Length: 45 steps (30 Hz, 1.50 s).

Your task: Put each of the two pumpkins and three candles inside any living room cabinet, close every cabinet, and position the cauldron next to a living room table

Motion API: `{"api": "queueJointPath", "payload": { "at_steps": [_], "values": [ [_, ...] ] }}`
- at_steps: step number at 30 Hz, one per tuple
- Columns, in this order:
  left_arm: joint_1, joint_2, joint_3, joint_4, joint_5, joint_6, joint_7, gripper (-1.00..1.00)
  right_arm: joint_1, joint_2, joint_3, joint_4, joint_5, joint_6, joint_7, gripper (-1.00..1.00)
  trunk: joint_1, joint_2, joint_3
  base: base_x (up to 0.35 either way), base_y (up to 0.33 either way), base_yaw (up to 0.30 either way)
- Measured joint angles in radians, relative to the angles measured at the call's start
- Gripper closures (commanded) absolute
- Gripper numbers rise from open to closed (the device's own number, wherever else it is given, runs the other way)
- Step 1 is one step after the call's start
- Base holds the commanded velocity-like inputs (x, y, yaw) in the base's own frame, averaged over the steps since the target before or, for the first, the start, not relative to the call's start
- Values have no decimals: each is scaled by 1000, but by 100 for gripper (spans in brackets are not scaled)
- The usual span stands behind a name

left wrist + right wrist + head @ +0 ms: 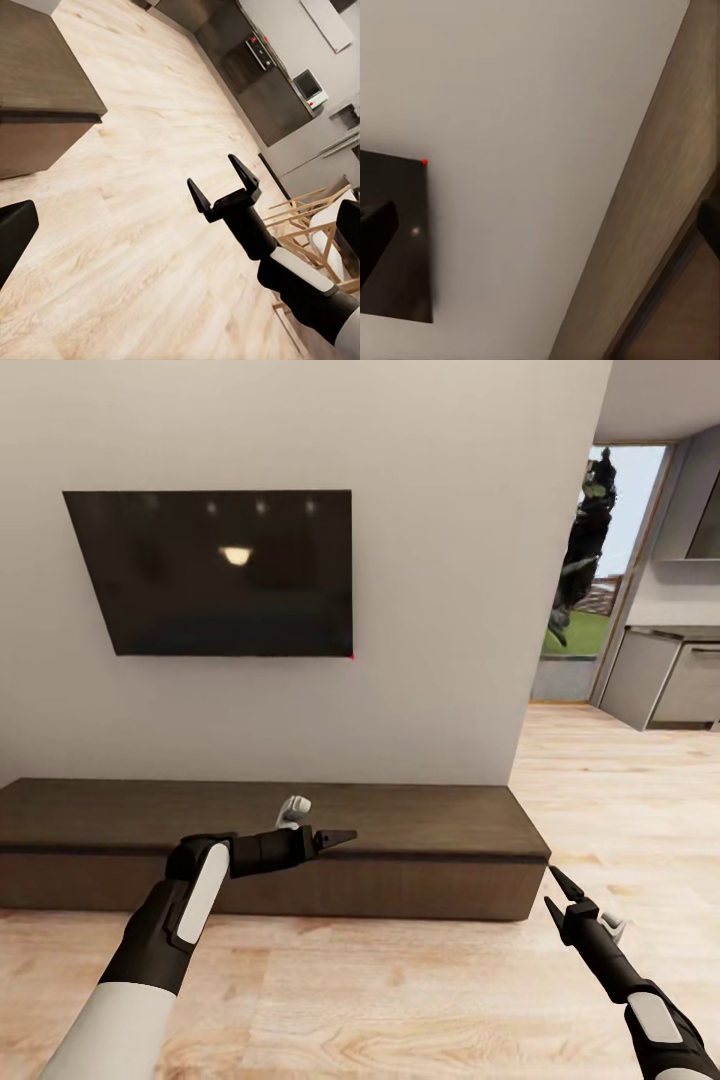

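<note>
You face the cabinet [270, 840], its drawer fronts all flush; no pumpkin or candle is in sight; your right gripper [223, 184] is spread and empty; whether the left gripper [340, 838] is parted, I cannot tell; look around for them first.

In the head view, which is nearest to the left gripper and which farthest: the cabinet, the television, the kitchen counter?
From the left gripper:
1. Cabinet, directly behind it, low.
2. Television, on the wall above.
3. Kitchen counter, far right, beyond the wall.

head faces cabinet [270, 840], wrists share it
</note>
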Motion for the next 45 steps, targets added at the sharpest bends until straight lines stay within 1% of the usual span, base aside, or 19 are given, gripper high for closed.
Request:
{"api": "queueJointPath", "payload": {
  "at_steps": [35, 45],
  "values": [
    [0, -1, -1, -13, 2, 1, -1, -100, 0, 0, 0, 2, 1, 0, -2, -100, 134, -245, -110, 0, 0, 0],
    [1, -1, -1, -13, 12, 1, -1, -100, 0, -1, 0, 2, 2, 1, -2, -100, 173, -315, -141, 0, 0, 0]
  ]
}}
